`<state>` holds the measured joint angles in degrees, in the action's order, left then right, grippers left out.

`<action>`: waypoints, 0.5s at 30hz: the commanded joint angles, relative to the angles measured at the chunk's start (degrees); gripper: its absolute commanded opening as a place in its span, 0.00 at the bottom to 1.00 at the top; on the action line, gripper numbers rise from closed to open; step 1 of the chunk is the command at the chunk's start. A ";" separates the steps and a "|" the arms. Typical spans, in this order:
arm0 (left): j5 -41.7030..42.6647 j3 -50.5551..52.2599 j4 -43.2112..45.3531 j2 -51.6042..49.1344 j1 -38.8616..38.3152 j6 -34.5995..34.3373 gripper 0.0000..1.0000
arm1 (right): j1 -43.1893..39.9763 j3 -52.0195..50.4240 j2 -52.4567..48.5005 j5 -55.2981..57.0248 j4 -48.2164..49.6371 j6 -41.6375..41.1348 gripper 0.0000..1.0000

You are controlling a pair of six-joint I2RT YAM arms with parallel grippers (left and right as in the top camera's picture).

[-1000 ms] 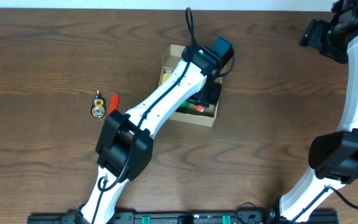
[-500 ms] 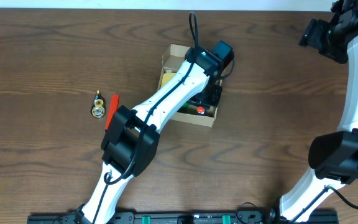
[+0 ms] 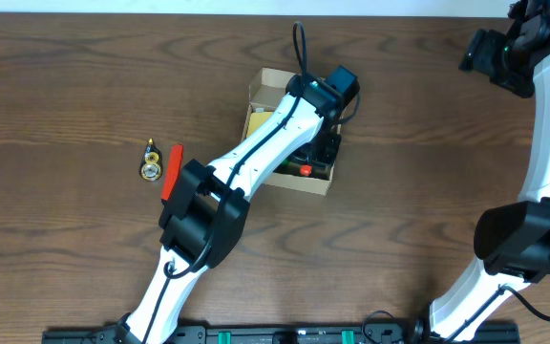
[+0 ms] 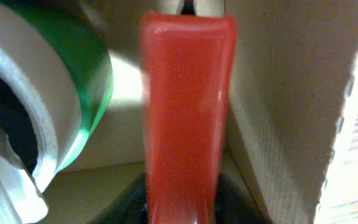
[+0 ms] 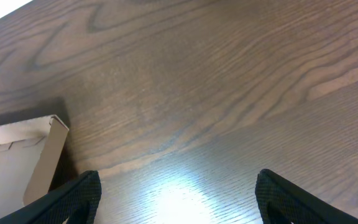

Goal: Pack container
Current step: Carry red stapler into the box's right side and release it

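The container (image 3: 314,183) is a tan cardboard box with its lid open, at the table's middle. My left gripper (image 3: 321,153) reaches down into it. In the left wrist view my left gripper (image 4: 183,200) is opening around a glossy red item (image 4: 187,106), by the box's inner wall (image 4: 284,93). A roll of green tape (image 4: 73,93) lies beside it inside the box. A red spot (image 3: 306,170) shows in the box from above. My right gripper (image 5: 179,200) is open and empty, high over the table's far right (image 3: 493,53). The box's flap edge (image 5: 45,155) shows in the right wrist view.
A small gold and black item (image 3: 149,161) and a red piece (image 3: 172,164) lie on the wood table left of the box. My left arm (image 3: 246,162) crosses over the box from the lower left.
My left arm has shifted slightly, its elbow moving right and its gripper staying in the box. My right arm has not moved.
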<state>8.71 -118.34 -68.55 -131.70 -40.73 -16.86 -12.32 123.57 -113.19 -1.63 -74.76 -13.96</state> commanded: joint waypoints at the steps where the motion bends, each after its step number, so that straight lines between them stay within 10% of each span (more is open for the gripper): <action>1: 0.17 0.09 -0.37 -0.26 -0.28 0.39 0.46 | 0.74 -0.42 -0.39 -0.37 -0.09 0.74 0.81; 4: 0.11 -0.46 -1.25 -0.24 -0.28 0.63 0.61 | 0.76 -0.42 -0.39 -0.39 -0.09 0.74 0.82; 15: -10.95 -18.95 -15.47 0.44 -0.07 2.16 0.52 | 0.79 -0.42 -0.39 -0.42 -0.11 0.74 0.81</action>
<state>3.70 -130.87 -81.54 -131.72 -40.73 -15.92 -12.32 123.57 -113.21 -1.76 -74.76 -13.96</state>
